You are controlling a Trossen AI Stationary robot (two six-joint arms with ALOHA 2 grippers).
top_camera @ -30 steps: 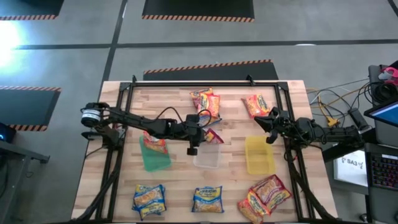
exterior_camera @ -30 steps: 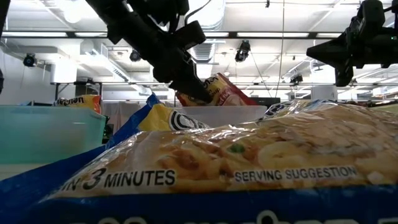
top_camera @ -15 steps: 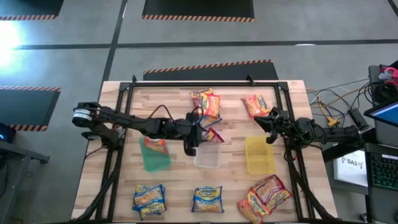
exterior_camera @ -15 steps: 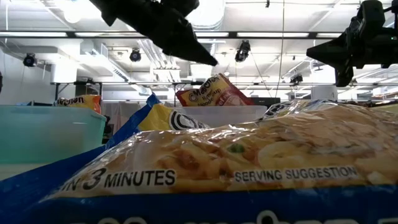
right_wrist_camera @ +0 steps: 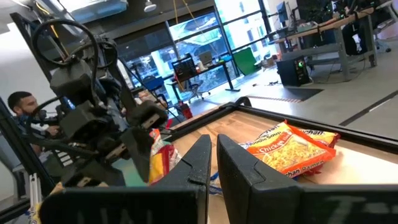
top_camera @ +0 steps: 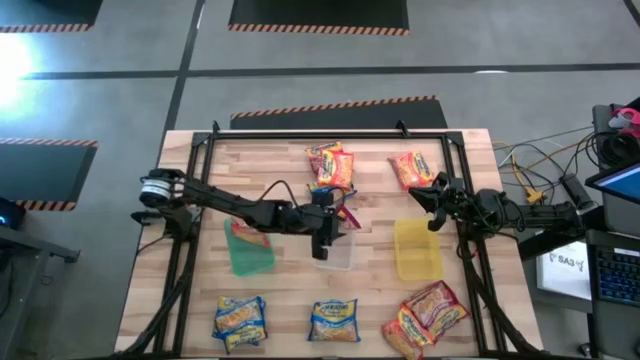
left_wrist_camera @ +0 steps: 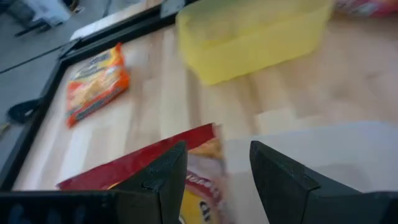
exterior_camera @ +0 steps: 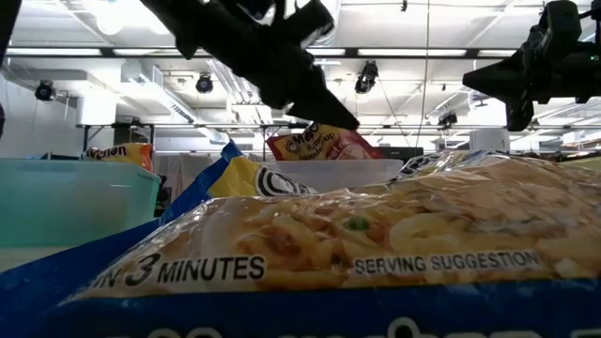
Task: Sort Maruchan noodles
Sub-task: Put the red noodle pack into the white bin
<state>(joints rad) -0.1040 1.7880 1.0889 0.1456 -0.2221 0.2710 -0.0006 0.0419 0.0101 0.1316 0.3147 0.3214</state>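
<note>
A red-pink noodle packet (top_camera: pixel 345 215) stands tilted in the clear bin (top_camera: pixel 340 258), leaning on its far wall; it also shows in the low view (exterior_camera: pixel 324 143). My left gripper (top_camera: pixel 322 245) is open just over this packet (left_wrist_camera: pixel 149 165) and the bin. An orange packet (top_camera: pixel 248 232) lies in the green bin (top_camera: pixel 250 258). My right gripper (top_camera: pixel 437 205) is shut and empty, hovering beyond the yellow bin (top_camera: pixel 417 250). Other packets lie on the table at the far centre (top_camera: pixel 330 165), far right (top_camera: pixel 412 168), near left (top_camera: pixel 240 318), near centre (top_camera: pixel 333 320) and near right (top_camera: pixel 428 315). My left gripper hangs slanting down, its open fingertips (exterior_camera: pixel 346 120) close by the red-pink packet's top edge (exterior_camera: pixel 319 130). I cannot tell whether they touch it.
A black frame (top_camera: pixel 300 135) runs round the table's far and side edges. The blue-yellow packet (exterior_camera: pixel 329 253) at the near centre fills the low view's foreground. A person (right_wrist_camera: pixel 22 106) sits beyond the table. Bare wood lies between the bins and the near packets.
My left gripper has risen off the red-pink packet's top, then gone toward the table's right edge and come down a little over the clear bin. The packet has stayed leaning in the bin.
</note>
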